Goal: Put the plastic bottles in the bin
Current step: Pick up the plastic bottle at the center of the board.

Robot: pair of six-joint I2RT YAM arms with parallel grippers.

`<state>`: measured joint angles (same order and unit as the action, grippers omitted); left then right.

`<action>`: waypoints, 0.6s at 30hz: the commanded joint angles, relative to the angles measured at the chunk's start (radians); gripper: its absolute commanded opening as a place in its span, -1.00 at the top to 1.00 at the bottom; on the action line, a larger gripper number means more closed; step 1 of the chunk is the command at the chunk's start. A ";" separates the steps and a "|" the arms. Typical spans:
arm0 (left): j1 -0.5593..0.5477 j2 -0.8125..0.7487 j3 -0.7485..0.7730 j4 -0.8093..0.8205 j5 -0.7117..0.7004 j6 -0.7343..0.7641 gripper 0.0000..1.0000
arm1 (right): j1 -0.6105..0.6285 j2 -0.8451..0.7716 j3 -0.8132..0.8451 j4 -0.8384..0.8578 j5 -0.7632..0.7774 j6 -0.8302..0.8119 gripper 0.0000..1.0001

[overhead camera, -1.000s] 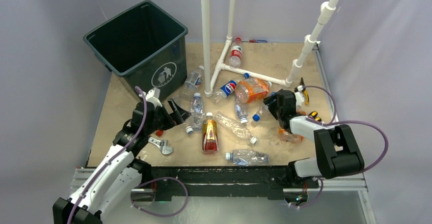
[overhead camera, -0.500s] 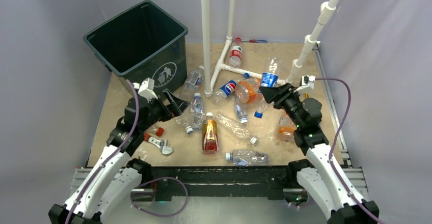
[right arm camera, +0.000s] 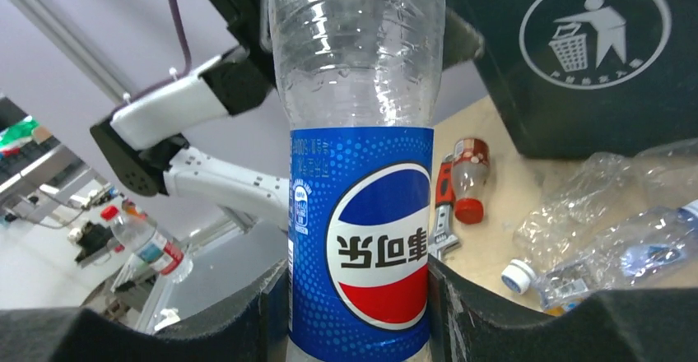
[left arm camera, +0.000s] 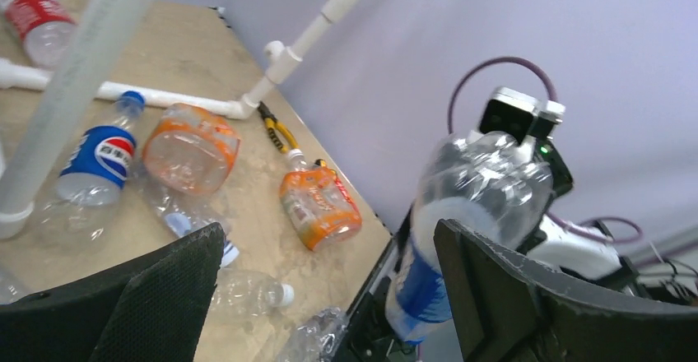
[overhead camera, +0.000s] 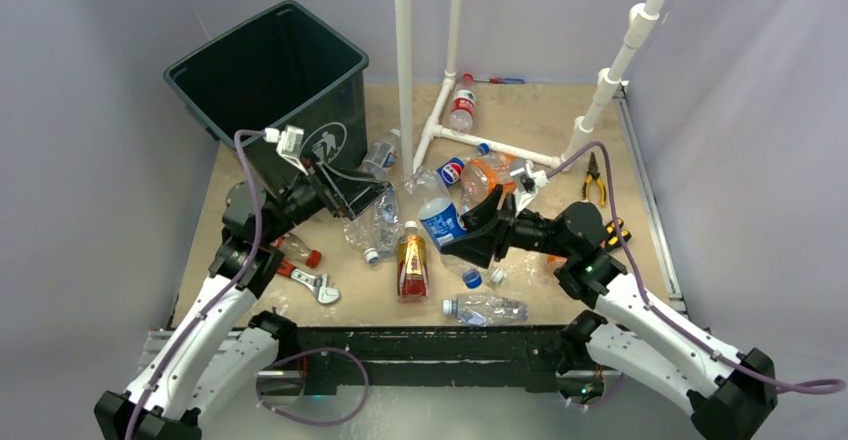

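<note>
Clear bottle [right arm camera: 362,214], blue label with red-white-blue roundel, pinched at the label by right gripper [right arm camera: 358,321], held above table [overhead camera: 540,110] at mid-board. Left gripper [left arm camera: 329,296] spread wide, facing it, apart. White pipe upright [overhead camera: 403,70] just behind; loose bottles [overhead camera: 412,265] underneath. Bin [overhead camera: 265,70] at far-left corner, mouth upward, only dark inner walls showing

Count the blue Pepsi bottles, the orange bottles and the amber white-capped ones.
Pepsi bottles: 2
Orange bottles: 2
Amber bottles: 1
Total: 5
</note>
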<state>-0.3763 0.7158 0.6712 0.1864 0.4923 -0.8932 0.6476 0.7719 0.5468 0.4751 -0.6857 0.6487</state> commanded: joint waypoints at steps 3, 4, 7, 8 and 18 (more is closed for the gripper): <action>-0.004 -0.053 0.106 0.061 0.198 0.146 -0.99 | 0.047 0.035 0.116 -0.250 0.008 -0.228 0.13; -0.004 -0.058 0.139 0.015 0.208 0.190 -0.99 | 0.053 0.049 0.140 -0.304 0.020 -0.257 0.13; -0.004 -0.024 0.254 -0.140 0.262 0.305 -0.99 | 0.072 0.091 0.198 -0.446 0.034 -0.330 0.12; -0.012 -0.015 0.281 -0.176 0.266 0.335 -0.99 | 0.078 0.098 0.210 -0.468 0.036 -0.347 0.12; -0.039 -0.014 0.222 -0.097 0.356 0.340 -0.89 | 0.206 0.127 0.316 -0.648 0.124 -0.444 0.12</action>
<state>-0.4038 0.6971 0.9230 0.0704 0.7853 -0.5888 0.8139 0.9173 0.7990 -0.1051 -0.6121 0.2703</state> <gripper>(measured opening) 0.948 0.564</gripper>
